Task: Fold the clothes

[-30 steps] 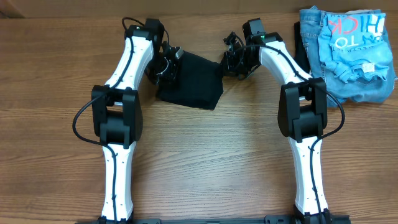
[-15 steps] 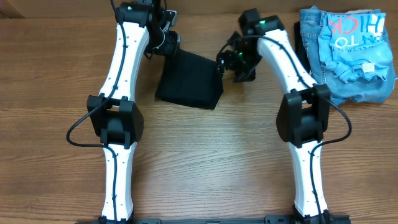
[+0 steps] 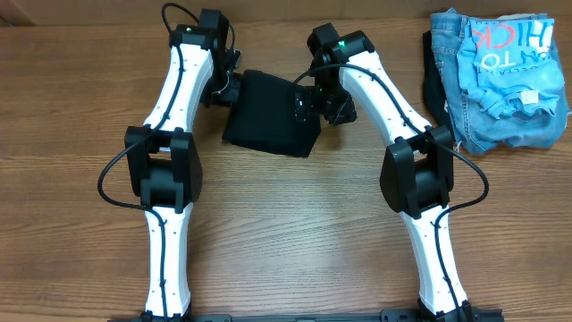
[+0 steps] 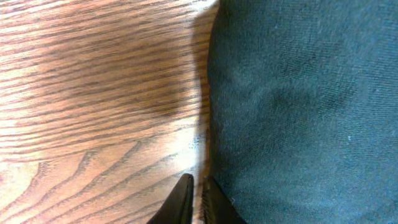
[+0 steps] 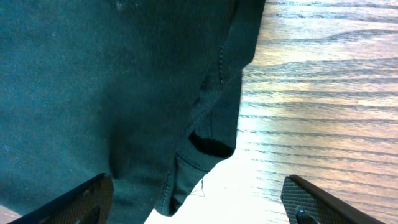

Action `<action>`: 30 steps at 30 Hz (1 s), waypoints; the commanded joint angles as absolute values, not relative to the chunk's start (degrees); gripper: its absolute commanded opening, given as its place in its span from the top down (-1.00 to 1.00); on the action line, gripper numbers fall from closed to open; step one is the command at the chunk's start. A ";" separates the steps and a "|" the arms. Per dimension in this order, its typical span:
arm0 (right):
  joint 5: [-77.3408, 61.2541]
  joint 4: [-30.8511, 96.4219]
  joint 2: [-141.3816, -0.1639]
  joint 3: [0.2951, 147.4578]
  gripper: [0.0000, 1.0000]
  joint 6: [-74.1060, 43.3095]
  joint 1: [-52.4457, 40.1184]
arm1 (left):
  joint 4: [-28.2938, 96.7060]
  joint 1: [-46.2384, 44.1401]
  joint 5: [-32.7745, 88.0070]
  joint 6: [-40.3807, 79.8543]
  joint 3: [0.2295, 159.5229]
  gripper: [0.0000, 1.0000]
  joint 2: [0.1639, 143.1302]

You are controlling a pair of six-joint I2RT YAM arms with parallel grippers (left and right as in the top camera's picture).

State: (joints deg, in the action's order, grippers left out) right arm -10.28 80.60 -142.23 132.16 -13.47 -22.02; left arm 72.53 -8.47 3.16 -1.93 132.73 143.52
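The black T-shirt lies folded into a compact rectangle on the wooden table, between the two arms. My left gripper sits at the shirt's left edge. In the left wrist view its jaws stand together with only a sliver between them, right beside the cloth edge, and nothing shows in them. My right gripper hovers over the shirt's right side. Its fingers stand wide apart, with the stitched hem of the shirt lying below them, ungripped.
A heap of blue denim jeans with a light blue printed shirt on top lies at the far right corner, a dark strip of cloth at its left side. The table's far edge runs just behind the arms.
The right gripper opened. The left one stayed shut and moved to the shirt's left edge. The right arm swung left over the shirt's right side, still open.
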 commanded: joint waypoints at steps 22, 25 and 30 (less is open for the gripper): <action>-12.88 80.58 -140.29 129.34 -0.98 -16.78 -16.23 | 65.17 -16.16 10.15 1.72 122.04 0.63 144.14; -10.17 81.82 -140.29 129.32 -1.00 -16.80 -13.74 | 64.64 -18.57 10.39 1.74 122.04 0.58 144.14; 0.36 79.57 -140.29 126.08 -1.00 -19.99 -12.80 | 63.81 -16.69 10.11 1.72 122.04 0.38 144.14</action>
